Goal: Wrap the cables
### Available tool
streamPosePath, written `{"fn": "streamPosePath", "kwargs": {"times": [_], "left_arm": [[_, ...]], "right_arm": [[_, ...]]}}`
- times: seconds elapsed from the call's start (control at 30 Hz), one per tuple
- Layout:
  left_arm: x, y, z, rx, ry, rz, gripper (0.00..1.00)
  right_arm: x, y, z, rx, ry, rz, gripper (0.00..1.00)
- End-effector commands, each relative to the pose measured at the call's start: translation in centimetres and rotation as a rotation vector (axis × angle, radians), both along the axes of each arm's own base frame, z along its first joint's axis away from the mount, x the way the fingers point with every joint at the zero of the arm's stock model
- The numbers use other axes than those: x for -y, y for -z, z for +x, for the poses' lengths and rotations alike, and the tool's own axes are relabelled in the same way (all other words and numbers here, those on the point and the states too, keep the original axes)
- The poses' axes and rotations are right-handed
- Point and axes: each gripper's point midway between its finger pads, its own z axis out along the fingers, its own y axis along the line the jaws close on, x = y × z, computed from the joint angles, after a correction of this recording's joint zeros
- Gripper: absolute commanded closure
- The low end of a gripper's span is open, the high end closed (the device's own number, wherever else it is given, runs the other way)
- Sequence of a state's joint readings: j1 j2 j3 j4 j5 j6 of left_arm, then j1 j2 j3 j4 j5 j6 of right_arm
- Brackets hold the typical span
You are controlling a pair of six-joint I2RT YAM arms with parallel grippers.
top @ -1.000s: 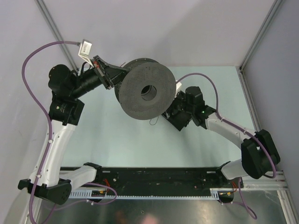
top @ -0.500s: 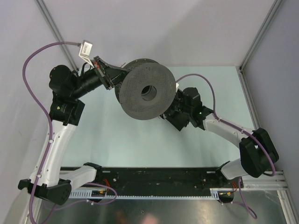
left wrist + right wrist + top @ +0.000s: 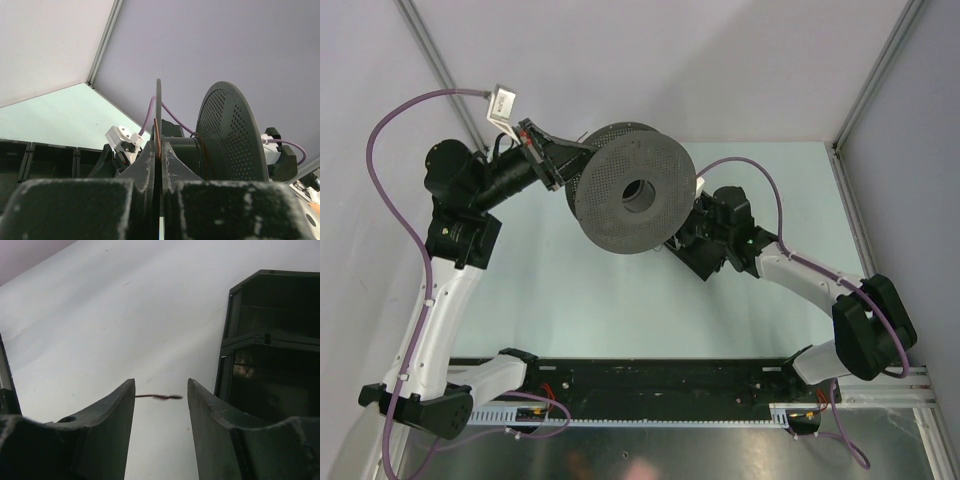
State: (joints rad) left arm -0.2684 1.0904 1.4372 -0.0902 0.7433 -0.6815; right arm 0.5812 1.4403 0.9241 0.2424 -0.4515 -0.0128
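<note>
On my left arm [image 3: 450, 290] the jaws are pressed together on the thin rim of one flange of the dark grey perforated flanged spool [image 3: 230, 135]. In the left wrist view that flange stands edge-on, straight up out of the jaws, and the second flange sits off to their right with the hub between the two. The cable [image 3: 156, 134], a very thin reddish-brown wire, runs down the face of the pinched flange into the closed gap. I cannot tell whether the jaws grip it as well as the rim. A few turns of it show around the hub, to the right of the jaws. A purple hose [image 3: 170, 112] arcs beyond the flange.

From above, I see the spool [image 3: 610, 200] tilted between my two arms, with the right arm [image 3: 810, 285] reaching in at its lower right edge.

The right jaws are spread. A short dark stretch of the cable [image 3: 159, 397] lies across the gap near their tips, over the pale counter [image 3: 75, 315]. It meets the left finger [image 3: 117, 430] and stops just short of the right one. A black plastic bin [image 3: 265, 330] stands to the right of these jaws.
</note>
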Motion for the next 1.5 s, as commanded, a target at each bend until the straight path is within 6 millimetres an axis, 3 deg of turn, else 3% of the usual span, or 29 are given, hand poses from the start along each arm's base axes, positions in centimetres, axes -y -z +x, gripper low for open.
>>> {"fn": "streamPosePath", "kwargs": {"times": [0.0, 0.1, 0.17, 0.33, 0.53, 0.67, 0.87, 1.13, 1.27, 1.47], "left_arm": [[-0.4, -2.8, -1.0, 0.087, -0.017, -0.051, 1.00], [-0.4, -2.8, -1.0, 0.088, -0.018, -0.052, 1.00], [-0.5, -2.8, -0.9, 0.088, -0.021, -0.053, 1.00], [-1.2, -2.2, 0.4, 0.061, -0.084, -0.064, 1.00], [-7.0, 2.0, 7.3, -0.113, -0.460, -0.106, 1.00], [-9.7, 5.7, 10.2, -0.210, -0.636, -0.074, 1.00], [-11.7, 11.8, 13.2, -0.335, -0.788, 0.034, 1.00], [-10.6, 20.2, 14.2, -0.490, -0.866, 0.306, 1.00], [-8.5, 22.7, 13.1, -0.455, -0.828, 0.450, 1.00], [-4.7, 22.9, 10.7, -0.369, -0.690, 0.534, 1.00]], "right_arm": [[-0.7, -0.5, -0.8, 0.019, -0.042, 0.010, 0.49], [-0.6, -0.2, -0.5, 0.026, -0.026, -0.002, 0.51], [-0.4, -0.1, -0.2, 0.032, -0.013, -0.012, 0.59], [0.2, 0.2, -0.3, 0.038, -0.010, -0.044, 0.94], [1.6, 1.6, -3.1, -0.022, -0.048, -0.093, 1.00], [1.8, 1.1, -6.0, -0.004, -0.108, -0.103, 1.00], [0.2, -4.0, -11.7, 0.157, -0.275, -0.035, 1.00], [-2.8, -11.0, -17.7, 0.381, -0.417, 0.090, 1.00], [-3.8, -14.9, -17.0, 0.518, -0.374, 0.132, 1.00], [-3.8, -20.8, -13.4, 0.684, -0.220, 0.204, 1.00]]}}
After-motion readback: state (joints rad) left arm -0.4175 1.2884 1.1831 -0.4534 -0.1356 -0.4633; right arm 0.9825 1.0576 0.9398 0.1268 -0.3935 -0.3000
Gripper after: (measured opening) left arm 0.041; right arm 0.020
